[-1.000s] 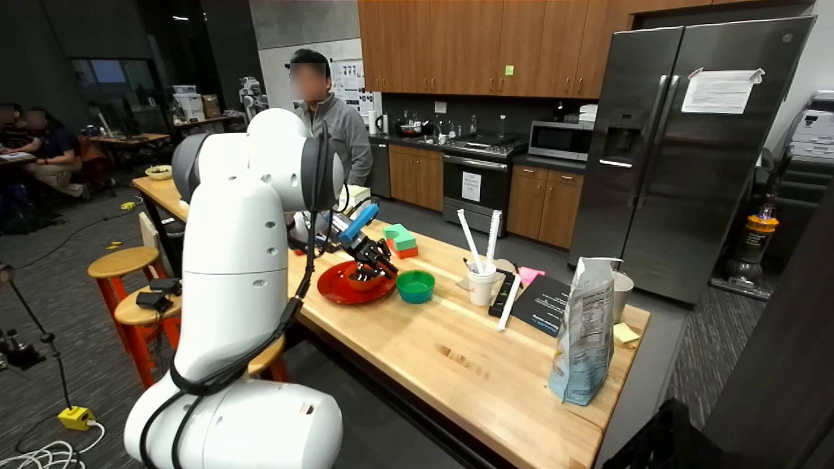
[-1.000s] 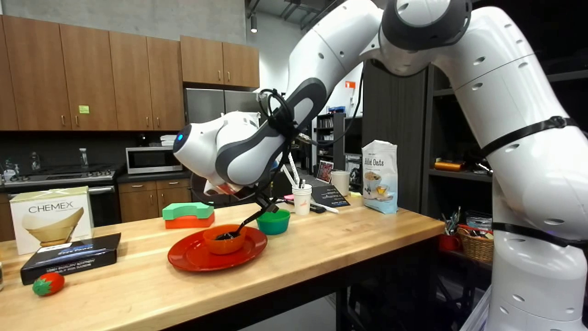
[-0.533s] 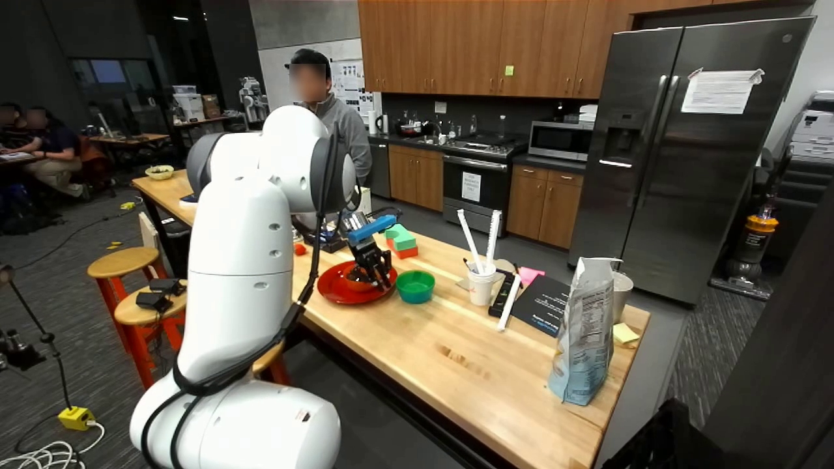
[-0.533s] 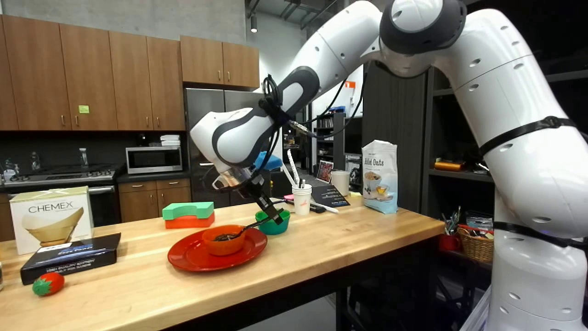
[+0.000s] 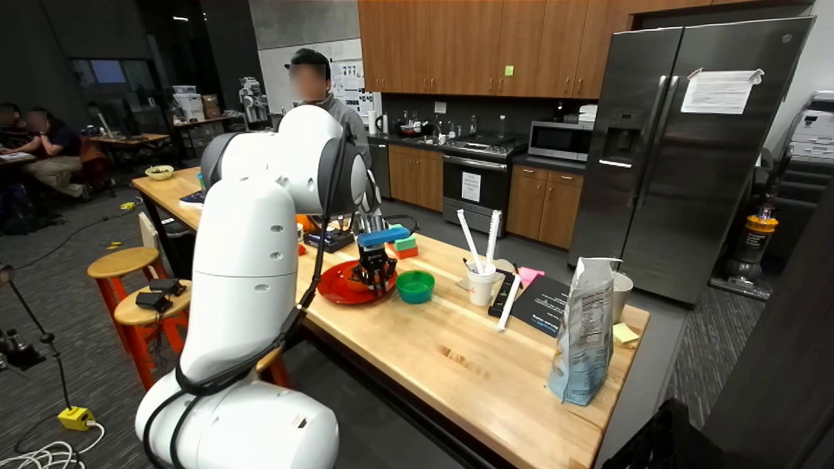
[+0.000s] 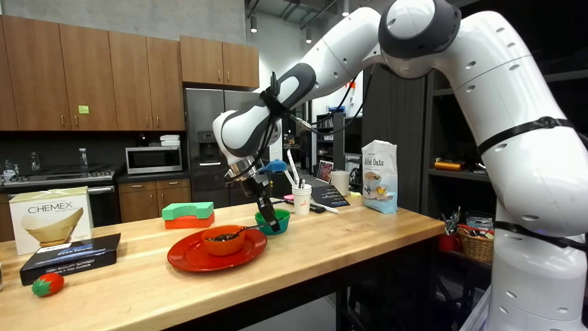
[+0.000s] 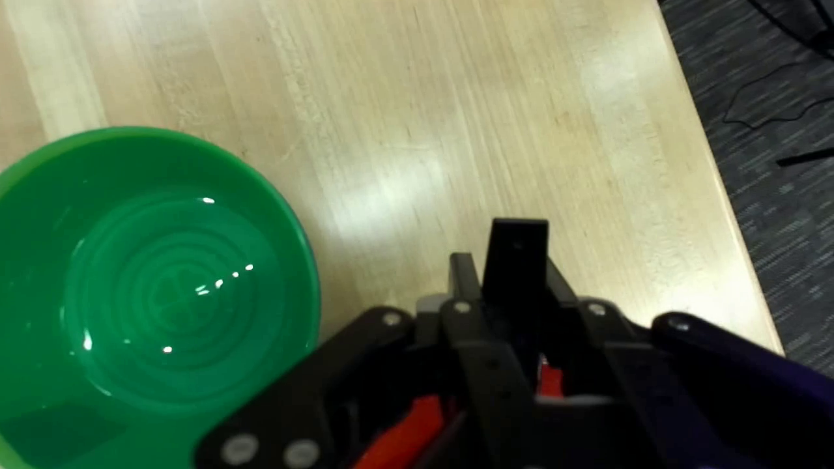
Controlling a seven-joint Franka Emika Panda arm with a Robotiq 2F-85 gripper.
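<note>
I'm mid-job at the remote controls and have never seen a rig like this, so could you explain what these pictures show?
The machine is a white jointed robot arm ending in a dark claw. The two wide pictures come from cameras outside the robot, looking from different places; the close-up comes from a camera on its wrist and shows a green bowl next to the claw. On the wooden table are that bowl, a red plate with an orange bowl on it, an oats bag and a Chemex box. The claw is closed on the handle of what looks like a dark spoon; its far end lies in the orange bowl.
</note>
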